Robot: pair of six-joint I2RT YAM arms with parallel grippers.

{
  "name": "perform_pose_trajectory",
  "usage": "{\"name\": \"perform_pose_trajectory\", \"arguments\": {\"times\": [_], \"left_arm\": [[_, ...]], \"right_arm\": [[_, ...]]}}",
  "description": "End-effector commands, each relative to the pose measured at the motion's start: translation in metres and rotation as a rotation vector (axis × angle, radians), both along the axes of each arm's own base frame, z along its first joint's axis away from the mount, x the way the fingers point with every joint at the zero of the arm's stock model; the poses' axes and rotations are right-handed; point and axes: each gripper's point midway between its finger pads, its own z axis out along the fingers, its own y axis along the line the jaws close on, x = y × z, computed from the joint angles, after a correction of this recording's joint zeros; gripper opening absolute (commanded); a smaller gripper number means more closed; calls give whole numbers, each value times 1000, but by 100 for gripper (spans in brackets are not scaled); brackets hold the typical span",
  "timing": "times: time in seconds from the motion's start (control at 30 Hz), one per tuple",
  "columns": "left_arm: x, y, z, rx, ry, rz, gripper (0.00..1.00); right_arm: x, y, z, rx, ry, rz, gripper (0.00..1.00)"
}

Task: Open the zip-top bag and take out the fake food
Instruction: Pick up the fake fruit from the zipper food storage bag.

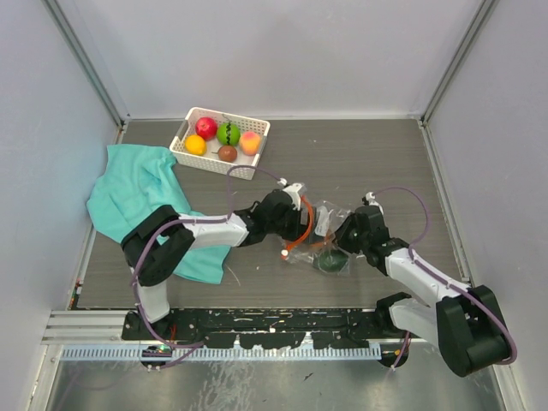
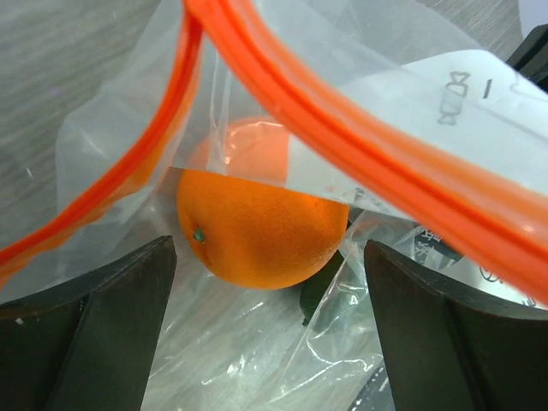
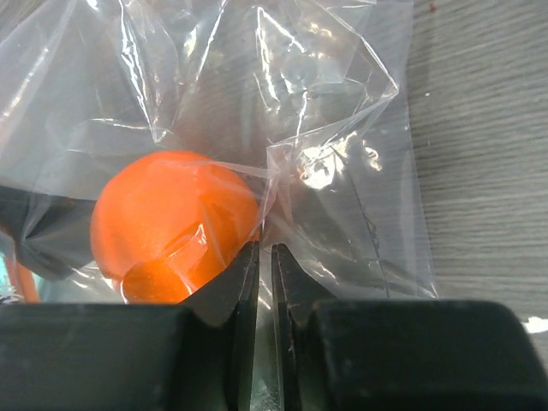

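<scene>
Zip-top bag (image 3: 325,103) unzipped, five fruits (image 1: 227,137) in the far-edge basket (image 1: 205,163), orange (image 2: 261,231) still inside; left gripper (image 2: 270,282) gaping, right gripper (image 3: 265,257) pinching the bag.

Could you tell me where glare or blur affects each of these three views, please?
Top external: evenly lit and sharp. Left wrist: the zipper strip near the lens is blurred, the orange fruit crisp. Right wrist: bright glare spots on the zip-top bag.
</scene>
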Motion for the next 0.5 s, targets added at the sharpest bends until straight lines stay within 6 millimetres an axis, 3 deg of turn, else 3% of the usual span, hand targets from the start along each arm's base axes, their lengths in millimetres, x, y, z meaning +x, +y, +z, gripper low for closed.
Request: {"name": "perform_pose_trajectory", "arguments": {"times": [0.0,0.17,0.47], "left_arm": [[22,6,4,89,-89,-27,89],[41,15,0,124,-94,-7,81],[51,17,1,116,-80,-24,74]], "right_arm": [[30,8,30,47,-121,18,18],[38,-1,41,42,-166,17,21],[54,-22,76,31,-295,-2,32]]}}
